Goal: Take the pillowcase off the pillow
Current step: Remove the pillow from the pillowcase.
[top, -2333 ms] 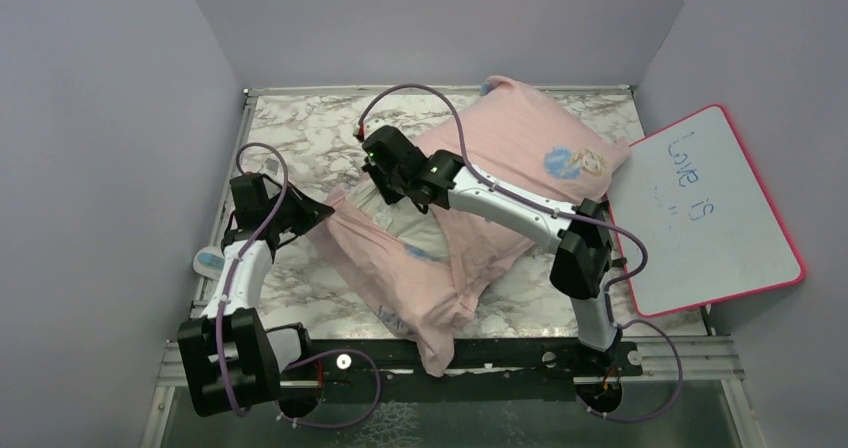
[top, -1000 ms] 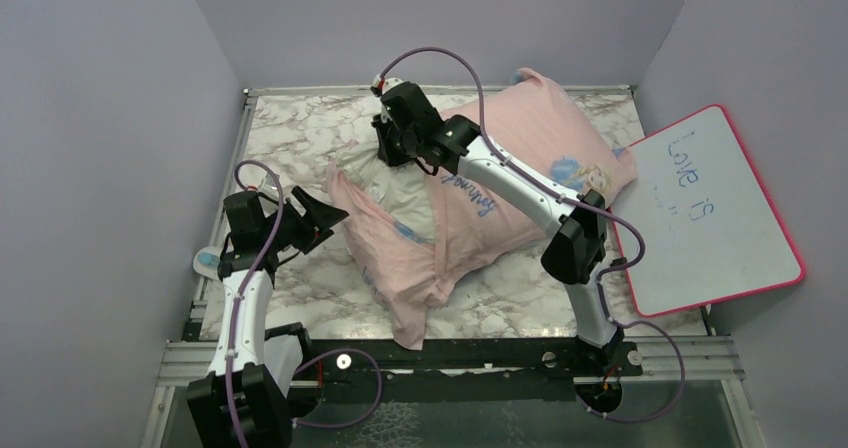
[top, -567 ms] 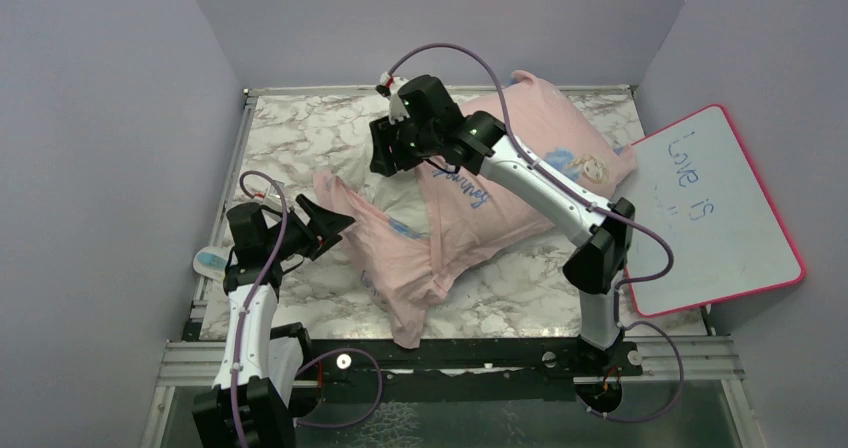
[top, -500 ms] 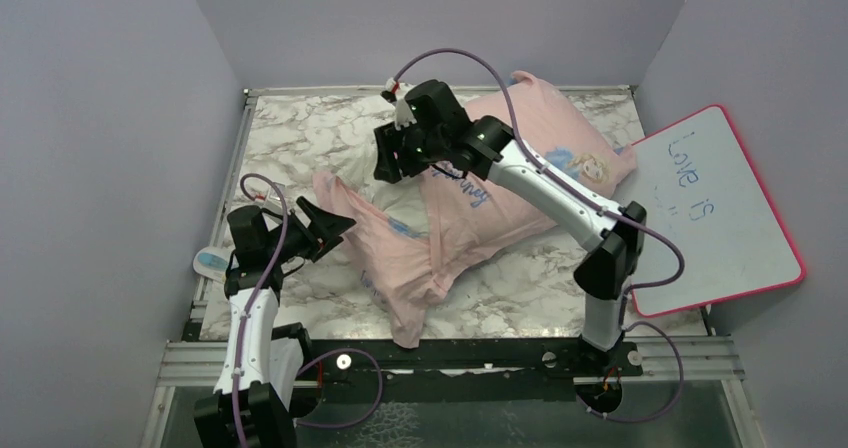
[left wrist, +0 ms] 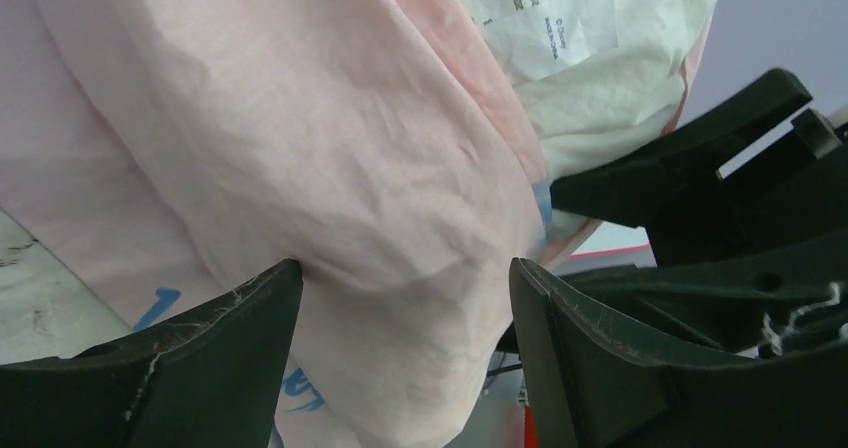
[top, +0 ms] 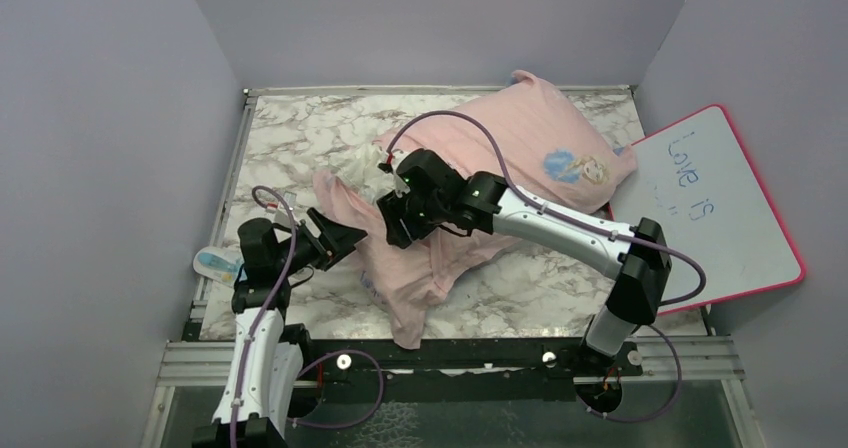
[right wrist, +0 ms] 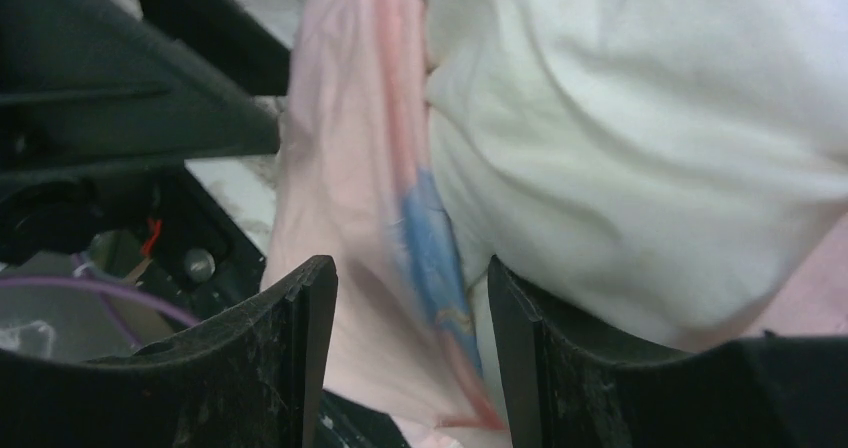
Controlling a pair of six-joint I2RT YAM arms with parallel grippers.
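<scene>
The pale pink pillowcase [top: 520, 128] lies diagonally across the marble table [top: 290, 128], its loose open end hanging toward the front edge. A white corner of the pillow [top: 362, 158] pokes out at the left. My right gripper [top: 393, 230] is low at that open end, jaws open; in its wrist view the pillowcase hem [right wrist: 400, 228] with a blue streak runs between the fingers, the pillow [right wrist: 650, 118] to the right. My left gripper [top: 347, 238] is open just left of it, with a bulge of pillowcase [left wrist: 400, 268] between its fingers [left wrist: 200, 358]. The pillow's label [left wrist: 545, 23] shows beyond.
A pink-framed whiteboard [top: 715, 208] leans at the right edge of the table. A small white-and-blue object [top: 212, 263] sits at the left edge beside my left arm. Purple walls close in the left, back and right. The two grippers nearly touch.
My right gripper let go, opened, and swung from the pillow's far-left corner down to the case's open end. My left gripper advanced right onto the fabric.
</scene>
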